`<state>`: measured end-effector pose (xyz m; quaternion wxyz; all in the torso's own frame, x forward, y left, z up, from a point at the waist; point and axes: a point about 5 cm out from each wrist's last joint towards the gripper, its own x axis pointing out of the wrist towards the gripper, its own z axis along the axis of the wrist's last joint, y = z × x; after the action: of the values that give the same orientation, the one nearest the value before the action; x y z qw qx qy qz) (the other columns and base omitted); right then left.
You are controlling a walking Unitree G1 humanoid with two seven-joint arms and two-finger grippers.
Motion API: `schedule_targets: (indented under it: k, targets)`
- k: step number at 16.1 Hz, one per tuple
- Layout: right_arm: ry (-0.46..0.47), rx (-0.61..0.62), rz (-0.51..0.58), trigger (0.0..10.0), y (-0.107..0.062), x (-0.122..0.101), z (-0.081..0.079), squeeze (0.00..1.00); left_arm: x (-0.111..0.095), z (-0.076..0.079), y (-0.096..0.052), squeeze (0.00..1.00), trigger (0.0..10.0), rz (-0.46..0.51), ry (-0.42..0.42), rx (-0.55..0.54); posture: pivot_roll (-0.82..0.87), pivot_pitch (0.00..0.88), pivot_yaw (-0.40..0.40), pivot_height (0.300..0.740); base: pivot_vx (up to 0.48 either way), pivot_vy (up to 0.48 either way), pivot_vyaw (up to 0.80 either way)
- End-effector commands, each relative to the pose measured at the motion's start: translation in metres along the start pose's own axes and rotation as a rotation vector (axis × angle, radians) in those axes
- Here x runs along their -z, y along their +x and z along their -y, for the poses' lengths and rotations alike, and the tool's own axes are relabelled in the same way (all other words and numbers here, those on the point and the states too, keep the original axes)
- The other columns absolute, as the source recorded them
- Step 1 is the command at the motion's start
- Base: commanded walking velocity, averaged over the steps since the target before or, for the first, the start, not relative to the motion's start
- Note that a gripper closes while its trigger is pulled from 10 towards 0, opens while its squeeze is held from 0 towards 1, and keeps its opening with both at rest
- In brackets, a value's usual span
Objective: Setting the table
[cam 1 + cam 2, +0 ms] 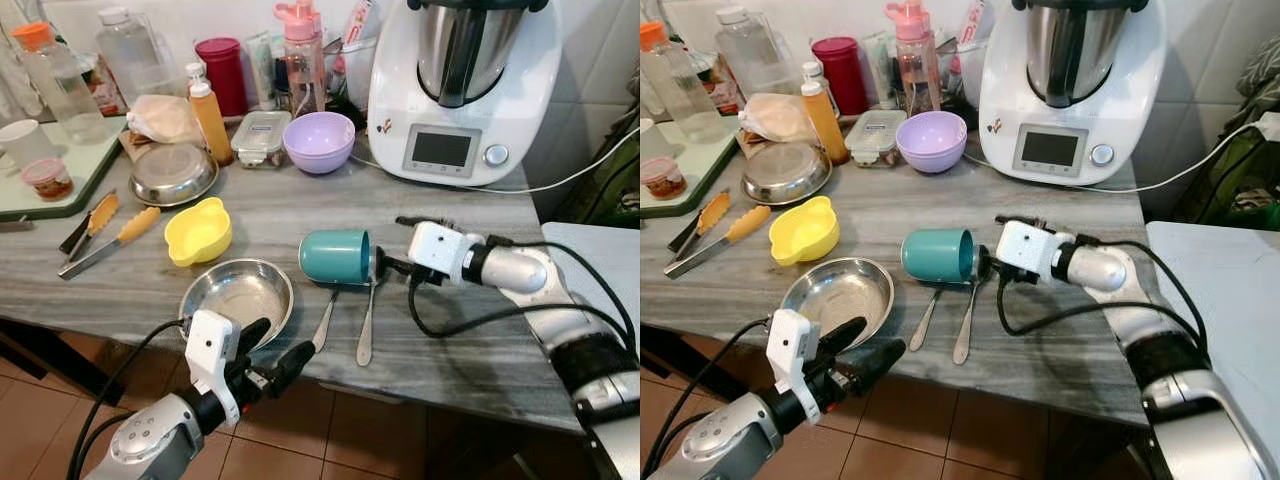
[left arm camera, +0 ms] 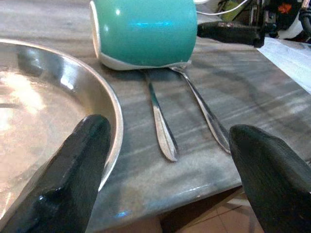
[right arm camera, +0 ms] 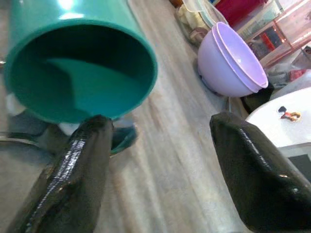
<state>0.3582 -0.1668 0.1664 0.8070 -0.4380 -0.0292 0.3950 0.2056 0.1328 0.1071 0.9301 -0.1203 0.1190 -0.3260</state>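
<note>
A grey wood-grain bench (image 1: 470, 330) carries kitchenware; near its front edge a teal plastic cup (image 1: 336, 256) lies tipped on its side, mouth facing the robot's right, resting across the bowl ends of two stainless steel spoons (image 1: 366, 325) whose handles point toward the front edge; just beside the cup, on the robot's left, sits a shallow round steel plate (image 1: 238, 297).

The right tool (image 1: 392, 266) reaches in level with the cup's open mouth; its two black fingers (image 3: 73, 179) are spread wide, one close beside the rim, neither pinching anything. The left tool (image 1: 272, 350) hovers at the bench's front edge by the plate, fingers likewise spread and empty.

The cup looks light, rigid and smooth-walled, so it is likely to roll or skid if nudged on its side; it seems sturdy rather than fragile. A sensible hold would be one finger inside the mouth and one outside, pinching the wall near the rim, then tilting it upright. The spoons beneath look thin, hard and slippery, and may shift when the cup lifts; they would best be taken across the narrow handle.

Farther back stand a yellow plastic bowl (image 1: 198, 232), a lilac bowl (image 1: 319, 141) and a white food processor (image 1: 462, 90).
</note>
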Motion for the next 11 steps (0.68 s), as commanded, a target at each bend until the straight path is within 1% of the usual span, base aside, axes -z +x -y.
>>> schedule_targets:
  k: [1,3,6,8,10,11]
  targets:
    - [-0.038,-0.005,0.016,10.0,0.006,-0.006,0.002,1.00,0.000,0.000,-0.003,0.00,10.0,-0.007,0.010,-0.016,-0.11,0.093,0.096,0.740,0.000,0.000,0.00]
    - [-0.055,0.012,0.006,10.0,0.011,-0.005,0.004,1.00,0.003,-0.002,-0.005,0.00,10.0,-0.009,0.007,-0.025,-0.10,0.094,0.090,0.740,0.000,0.000,0.00]
    - [-0.102,0.012,0.000,10.0,0.021,-0.007,0.003,1.00,0.013,-0.011,-0.010,0.00,10.0,-0.024,0.004,-0.042,-0.08,0.093,0.090,0.740,0.000,0.000,0.00]
    - [-0.109,-0.002,0.004,10.0,0.025,-0.009,0.001,1.00,0.019,-0.015,-0.011,0.00,10.0,-0.032,0.003,-0.048,-0.08,0.093,0.092,0.740,0.000,0.000,0.00]
    - [-0.094,-0.007,0.009,10.0,0.030,-0.011,0.000,1.00,0.022,-0.017,-0.012,0.00,10.0,-0.037,0.003,-0.050,-0.08,0.092,0.098,0.740,0.000,0.000,0.00]
    - [-0.078,-0.016,0.019,10.0,0.032,-0.012,-0.002,0.76,0.024,-0.018,-0.012,0.00,10.0,-0.040,0.003,-0.049,-0.08,0.092,0.100,0.740,0.000,0.000,0.00]
